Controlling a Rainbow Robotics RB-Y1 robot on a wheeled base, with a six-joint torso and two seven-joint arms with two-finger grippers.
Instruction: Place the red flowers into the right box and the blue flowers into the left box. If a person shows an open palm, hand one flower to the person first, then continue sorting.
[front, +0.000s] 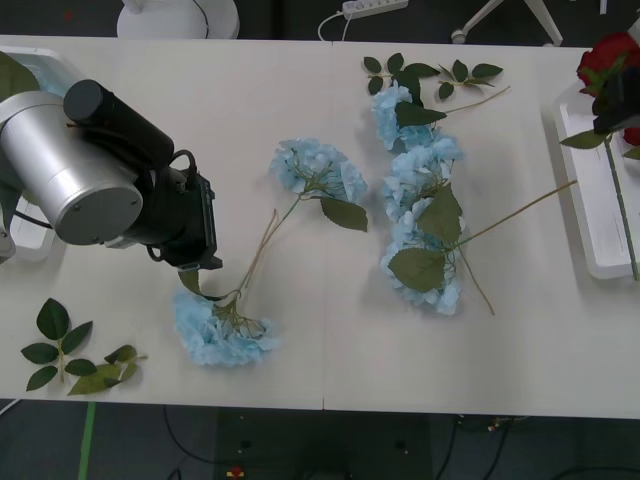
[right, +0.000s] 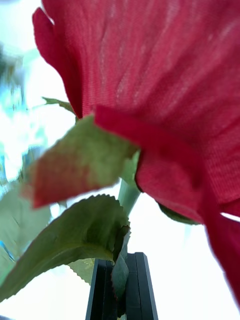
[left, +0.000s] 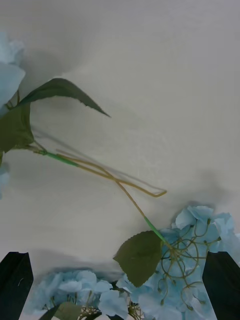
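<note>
My left gripper (front: 200, 283) hangs open just above a blue flower (front: 220, 332) lying near the table's front edge. In the left wrist view the flower's pale blue head (left: 192, 250) lies at the upper left, and its tan stem (left: 110, 176) crosses another. Several more blue flowers (front: 420, 205) lie mid-table. At the far right, my right gripper (right: 122, 287) is shut on the stem of a red flower (right: 165, 75), which it holds over the right box (front: 590, 200). The red bloom (front: 608, 58) shows at the table's right edge. My left arm hides most of the left box (front: 30, 243).
One bloomless leaf sprig (front: 70, 352) lies at the front left corner and another (front: 432, 73) at the back middle. A bulky silver arm link (front: 65, 165) covers the table's left side. Bare tabletop runs along the front right.
</note>
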